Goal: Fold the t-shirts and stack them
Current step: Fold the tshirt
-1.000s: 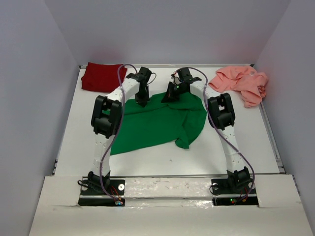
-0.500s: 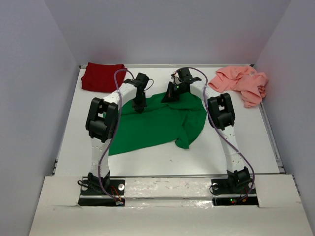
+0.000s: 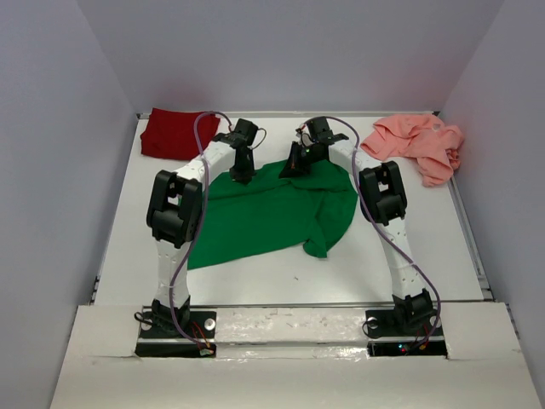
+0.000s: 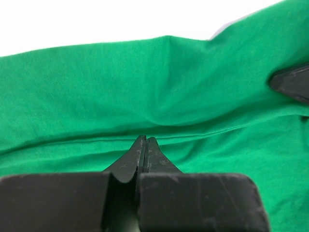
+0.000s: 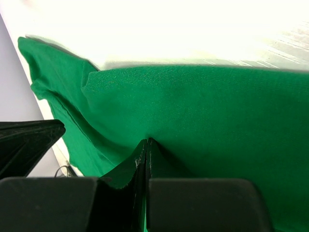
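The green t-shirt [image 3: 272, 217], judged soft and light, is pinched at its far edge by the right gripper; the left gripper [image 4: 146, 145] is closed but empty above the shirt.

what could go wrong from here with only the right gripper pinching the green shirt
1. The right gripper pinches only a small pucker of the green t-shirt at its tips, so the cloth may slip out when pulled.
2. The shirt's right side lies bunched and doubled over, so a fold made now would likely come out crooked.
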### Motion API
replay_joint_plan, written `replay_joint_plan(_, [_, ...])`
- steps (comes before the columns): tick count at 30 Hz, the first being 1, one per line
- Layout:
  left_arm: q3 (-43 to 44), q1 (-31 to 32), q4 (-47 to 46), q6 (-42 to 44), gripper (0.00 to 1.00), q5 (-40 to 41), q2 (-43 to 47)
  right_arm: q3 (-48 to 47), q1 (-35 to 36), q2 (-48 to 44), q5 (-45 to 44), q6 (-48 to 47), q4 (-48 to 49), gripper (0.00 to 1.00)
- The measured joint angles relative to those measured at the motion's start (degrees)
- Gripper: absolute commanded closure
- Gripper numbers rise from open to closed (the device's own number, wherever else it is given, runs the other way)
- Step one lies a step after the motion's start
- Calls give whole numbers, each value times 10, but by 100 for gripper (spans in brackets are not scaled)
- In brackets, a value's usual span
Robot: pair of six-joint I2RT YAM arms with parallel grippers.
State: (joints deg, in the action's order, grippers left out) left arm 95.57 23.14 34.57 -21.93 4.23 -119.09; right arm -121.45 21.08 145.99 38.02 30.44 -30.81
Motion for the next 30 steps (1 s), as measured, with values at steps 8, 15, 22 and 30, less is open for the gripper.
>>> replay_joint_plan(8, [-1,0,-25,0,100,-4,-12,0,0,0,0,0,0,100])
replay_joint_plan(15, [-30,0,-43,-2,100,-14,-20,0,0,0,0,0,0,100])
replay_joint_plan(22, [-45,1,-52,-9,100,-24,-19,2,0,0,0,-2,3,100])
replay_joint_plan(30, [-105,9,-57,-16,100,-33,21,4,0,0,0,-2,8,100])
